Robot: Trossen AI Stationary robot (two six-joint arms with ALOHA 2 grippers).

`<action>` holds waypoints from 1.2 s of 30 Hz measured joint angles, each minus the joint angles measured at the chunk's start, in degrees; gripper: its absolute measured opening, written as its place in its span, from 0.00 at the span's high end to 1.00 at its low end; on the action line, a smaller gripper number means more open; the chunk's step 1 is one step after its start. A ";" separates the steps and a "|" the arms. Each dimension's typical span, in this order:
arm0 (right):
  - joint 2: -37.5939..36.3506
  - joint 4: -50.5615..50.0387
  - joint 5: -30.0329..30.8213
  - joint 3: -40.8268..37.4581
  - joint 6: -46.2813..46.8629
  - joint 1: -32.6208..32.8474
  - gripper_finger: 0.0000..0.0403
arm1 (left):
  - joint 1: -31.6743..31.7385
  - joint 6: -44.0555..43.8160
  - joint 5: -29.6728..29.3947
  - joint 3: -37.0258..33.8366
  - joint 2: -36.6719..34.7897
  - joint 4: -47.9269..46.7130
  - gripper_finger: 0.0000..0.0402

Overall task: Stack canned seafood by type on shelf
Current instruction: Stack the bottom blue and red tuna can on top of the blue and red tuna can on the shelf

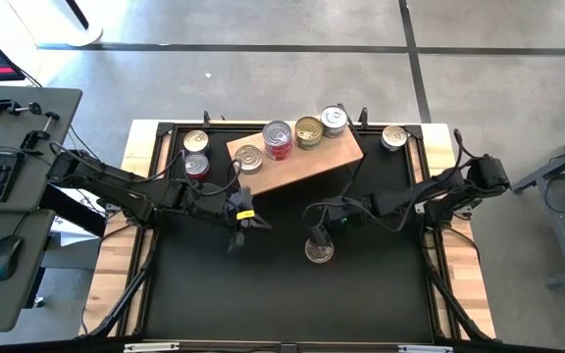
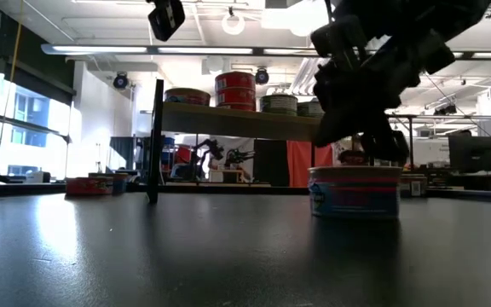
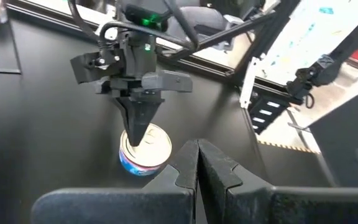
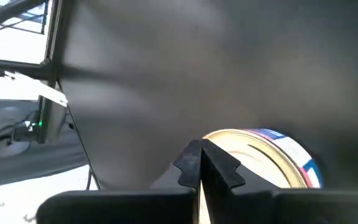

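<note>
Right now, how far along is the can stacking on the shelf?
Done: five cans sit on the shelf, including a red stack.
In hand: nothing gripped; the shut right gripper hovers over a blue-labelled can on the mat, and the left gripper is shut nearby.
Left: that can, two left cans, one right can.

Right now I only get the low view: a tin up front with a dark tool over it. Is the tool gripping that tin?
Observer: No. The left wrist view shows the right tool shut, its tip over the front tin's lid, not around its sides.
Operator: Where is the other arm?
Observer: From above, the left tool is shut too, over bare mat in front of the shelf.
Operator: Any tins hidden from me?
Observer: Yes, a lone tin sits off the shelf's right end.
</note>
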 joint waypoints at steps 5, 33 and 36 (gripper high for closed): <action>-0.02 0.14 -0.42 6.72 -5.69 0.49 1.00 | 0.02 0.47 -3.08 0.00 0.25 0.33 1.00; -2.02 -34.67 11.58 9.11 8.04 20.67 1.00 | 0.48 26.77 2.79 17.84 38.82 6.03 1.00; -2.13 -27.16 14.89 3.37 9.97 21.61 1.00 | 0.76 26.82 2.77 17.86 39.97 6.90 1.00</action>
